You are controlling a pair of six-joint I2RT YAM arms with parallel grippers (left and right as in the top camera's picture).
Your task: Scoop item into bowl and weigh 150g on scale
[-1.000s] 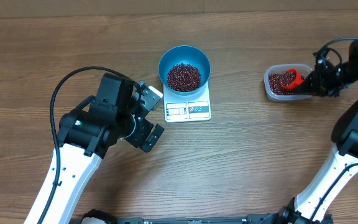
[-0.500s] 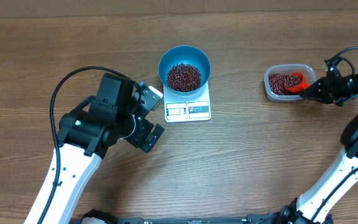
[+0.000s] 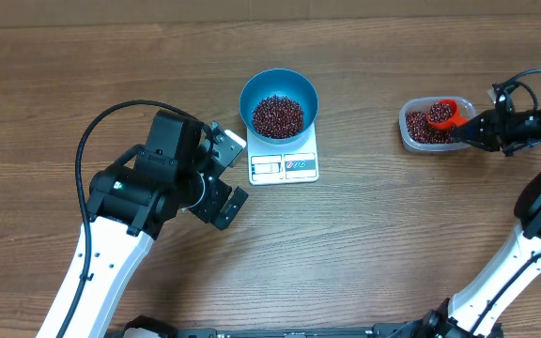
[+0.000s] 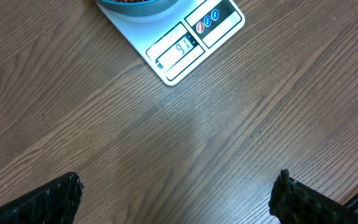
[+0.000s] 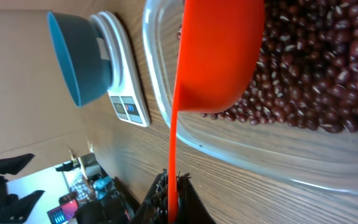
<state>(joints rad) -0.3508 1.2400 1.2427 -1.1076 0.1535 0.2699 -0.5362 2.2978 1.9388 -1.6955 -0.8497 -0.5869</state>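
Loose beans (image 5: 309, 81) spill easily: keep the scoop (image 5: 219, 56) level. Right fingers (image 3: 467, 134) clamp its handle (image 5: 174, 137); left fingers (image 4: 42, 205) gape wide, empty.

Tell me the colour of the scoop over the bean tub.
Bright orange-red scoop; the right wrist view shows it best.

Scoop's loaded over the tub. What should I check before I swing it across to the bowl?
1. Scoop carries beans: ok.
2. Right jaws shut on the scoop's handle: ok.
3. Scoop lifted above the rim of the tub: cannot tell.
4. Bowl sits on the scale: ok.
5. Left jaws open, parked on the far side of the scale from the tub, off the route: ok.
6. Reading on the scale's display: looks like 91.
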